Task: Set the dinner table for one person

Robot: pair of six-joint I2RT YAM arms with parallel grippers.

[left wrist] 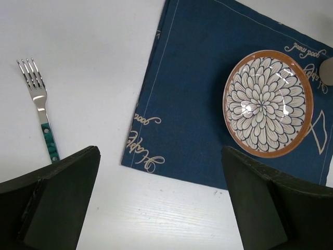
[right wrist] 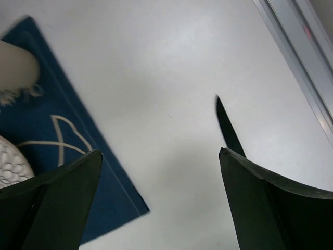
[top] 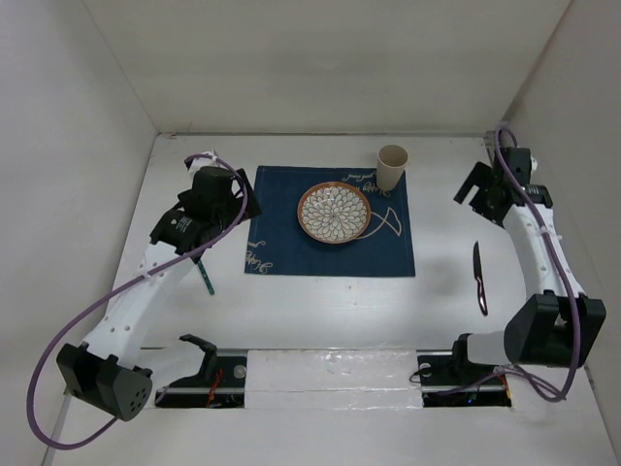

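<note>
- White bench [top: 320,311] fills most of the top view. All items below rest on it.
- Dark blue cloth mat [top: 291,243] lies flat at upper centre of the top view. Cream script is printed near its edges.
- Plate [top: 334,214]: round, orange-brown rim, pale petal pattern. It sits on the mat, in the mat's upper middle.
- Cup [top: 392,167]: beige, upright, on the mat's upper right corner. It is near the plate and not touching it.
- Fork [left wrist: 41,114]: steel tines, teal patterned handle. It lies on bare bench left of the mat, apart from it. In the left wrist view it sits at upper left with tines toward the top of the frame. The handle end is hidden behind a finger.
- Knife [top: 479,277]: dark, lying on bare bench at the right of the top view, well apart from the mat. In the right wrist view only the pointed blade shows, above the right-hand finger.
- Left end effector [left wrist: 161,208]: jaws spread wide, nothing held. Bench and the mat's lower corner show through the gap. In the top view it is at the mat's left edge, above the fork in frame.
- Right end effector [right wrist: 161,203]: jaws spread wide, nothing held. Bare bench shows through the gap. In the top view it is at upper right, beyond the knife's upper end and well clear of the mat.
- Height of either end effector over the bench: both well above it.
</note>
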